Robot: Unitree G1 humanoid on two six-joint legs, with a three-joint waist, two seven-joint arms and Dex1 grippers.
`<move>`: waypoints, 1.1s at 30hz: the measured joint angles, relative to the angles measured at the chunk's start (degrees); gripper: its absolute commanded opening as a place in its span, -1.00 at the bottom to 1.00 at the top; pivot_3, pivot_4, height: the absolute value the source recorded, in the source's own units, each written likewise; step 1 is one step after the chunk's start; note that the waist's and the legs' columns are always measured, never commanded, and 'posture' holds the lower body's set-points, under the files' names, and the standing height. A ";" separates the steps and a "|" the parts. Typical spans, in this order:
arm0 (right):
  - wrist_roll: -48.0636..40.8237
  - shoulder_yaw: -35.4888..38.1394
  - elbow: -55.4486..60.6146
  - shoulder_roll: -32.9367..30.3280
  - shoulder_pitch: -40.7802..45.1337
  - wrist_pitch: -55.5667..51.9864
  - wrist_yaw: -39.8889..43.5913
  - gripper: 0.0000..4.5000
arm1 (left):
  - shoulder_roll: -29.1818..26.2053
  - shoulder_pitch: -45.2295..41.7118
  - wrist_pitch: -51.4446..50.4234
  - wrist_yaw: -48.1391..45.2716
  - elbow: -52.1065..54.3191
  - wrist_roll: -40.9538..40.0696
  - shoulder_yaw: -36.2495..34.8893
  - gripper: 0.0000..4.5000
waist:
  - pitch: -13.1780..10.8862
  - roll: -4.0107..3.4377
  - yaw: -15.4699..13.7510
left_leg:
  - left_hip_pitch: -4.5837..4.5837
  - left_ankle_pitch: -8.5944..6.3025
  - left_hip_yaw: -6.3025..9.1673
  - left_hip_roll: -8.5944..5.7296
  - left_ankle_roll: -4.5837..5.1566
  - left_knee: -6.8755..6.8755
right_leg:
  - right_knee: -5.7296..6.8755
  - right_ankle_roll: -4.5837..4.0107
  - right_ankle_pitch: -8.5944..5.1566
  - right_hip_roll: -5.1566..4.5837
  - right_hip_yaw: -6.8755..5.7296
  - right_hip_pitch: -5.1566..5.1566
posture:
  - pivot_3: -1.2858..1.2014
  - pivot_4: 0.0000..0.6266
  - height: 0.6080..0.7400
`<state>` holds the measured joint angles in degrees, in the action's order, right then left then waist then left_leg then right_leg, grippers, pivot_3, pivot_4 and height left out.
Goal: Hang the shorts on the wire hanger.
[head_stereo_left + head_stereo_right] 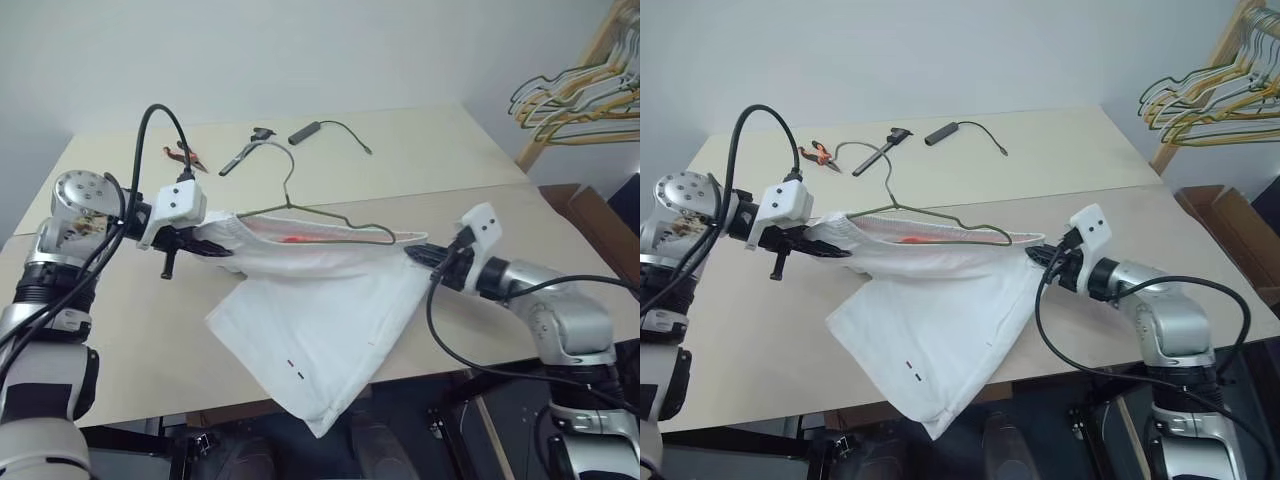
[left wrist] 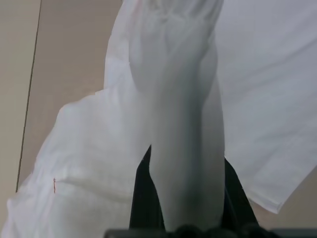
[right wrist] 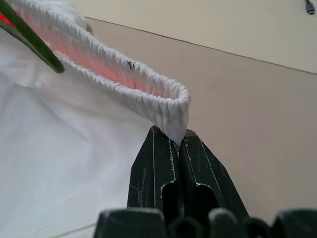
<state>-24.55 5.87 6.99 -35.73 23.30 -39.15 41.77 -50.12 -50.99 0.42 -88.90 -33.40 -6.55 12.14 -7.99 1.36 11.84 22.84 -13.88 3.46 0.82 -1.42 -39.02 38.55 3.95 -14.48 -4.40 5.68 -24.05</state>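
The white shorts (image 1: pixel 320 310) hang stretched by their waistband between my two grippers, above the table (image 1: pixel 450 160), with the legs drooping onto the front edge. Two tiny dark marks (image 1: pixel 295 370) show near one hem. The wire hanger (image 1: pixel 340 228) sits only partly inside the pinkish waistband with its hook (image 1: pixel 287 165) sticking up. My left gripper (image 1: pixel 215 245) is shut on the waistband's left end, with cloth (image 2: pixel 173 99) draped over its fingers (image 2: pixel 143 198). My right gripper (image 3: pixel 176 139) is shut on the waistband's right end (image 3: pixel 171 106), and the hanger's bar (image 3: pixel 29 37) shows just short of it.
Pliers (image 1: pixel 185 157), a metal tool (image 1: pixel 245 152) and a black cabled device (image 1: pixel 305 131) lie at the back of the table. A bunch of yellowish and grey hangers (image 1: pixel 580 100) hangs at the far right. A cardboard box (image 1: pixel 590 215) stands below them.
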 measured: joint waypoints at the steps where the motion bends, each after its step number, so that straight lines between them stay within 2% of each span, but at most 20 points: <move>1: -0.39 0.11 0.08 -0.56 -0.15 0.06 0.47 -0.98 | 0.15 0.01 -0.28 0.54 0.00 -0.02 0.00 -1.00 | 0.00 0.00 0.01 | 0.00 0.00 0.00 0.00 0.00 0.00 | 0.00 0.00 0.00 0.00 0.00 0.00 | -0.08 -0.69 1.00; 6: -0.96 0.12 0.90 -2.17 -1.41 0.87 1.71 -0.98 | 0.62 0.09 -2.69 2.57 0.07 -0.27 -0.28 -1.00 | 0.00 0.00 -0.02 | 0.00 0.00 0.00 -0.01 0.00 0.00 | 0.00 0.00 0.00 0.00 0.00 0.01 | -0.07 -0.69 1.00; 11: -1.62 0.50 1.40 -3.56 -1.39 1.31 1.93 -0.98 | 0.75 4.10 -3.06 2.73 1.60 -0.29 -0.34 -1.00 | 0.00 0.00 0.05 | -0.01 0.00 -0.02 0.01 0.00 0.01 | 0.01 0.00 0.00 0.01 0.02 -0.01 | -0.08 -0.69 1.00; 15: -2.37 0.64 1.96 -4.16 -1.28 1.39 2.21 -0.98 | 0.23 4.96 0.35 1.93 1.52 0.85 0.24 -1.00 | 0.00 0.00 -0.07 | 0.00 0.00 -0.02 0.00 0.00 0.00 | -0.01 0.00 0.00 -0.01 0.01 0.01 | -0.08 -0.68 1.00; 21: -2.70 0.61 3.64 -5.75 -0.15 1.83 3.16 -0.98 | 0.06 5.02 2.48 5.65 1.40 6.78 2.67 -1.00 | 0.00 0.01 -0.09 | 0.00 0.00 -0.02 0.00 0.00 0.01 | -0.02 0.01 0.00 0.00 0.01 0.01 | -0.08 -0.68 1.00; 28: -2.56 -0.84 10.07 -6.33 1.19 2.18 3.78 -0.98 | 4.95 4.92 0.57 8.04 1.95 8.64 3.26 -1.00 | -0.01 0.01 -0.12 | 0.04 0.00 -0.02 0.00 0.00 0.00 | -0.05 0.01 -0.01 0.00 0.01 0.00 | -0.09 -0.69 1.00; 29: -2.21 -1.39 10.72 -6.32 1.24 2.19 3.66 -0.74 | 5.62 4.82 0.07 8.25 2.28 8.62 3.24 -1.00 | -0.01 0.01 -0.11 | 0.04 0.00 -0.02 0.00 0.00 0.00 | -0.05 0.01 -0.01 0.00 0.01 -0.01 | -0.09 -0.69 1.00; 33: -0.28 -3.81 12.31 -6.32 2.18 2.31 3.12 -0.19 | 7.54 3.83 -1.42 8.29 3.84 8.47 3.05 -1.00 | -0.01 0.01 0.00 | 0.04 0.00 -0.02 0.00 0.00 0.00 | -0.05 0.01 -0.01 0.00 0.01 -0.01 | -0.10 -0.69 1.00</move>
<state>-24.83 2.06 19.30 -42.05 25.48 -36.84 44.89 -42.59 -47.16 -1.00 -80.61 -29.56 1.92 15.19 -7.99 1.37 11.84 22.87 -13.88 3.43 0.82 -1.42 -39.02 38.50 3.96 -14.49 -4.40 5.69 -24.06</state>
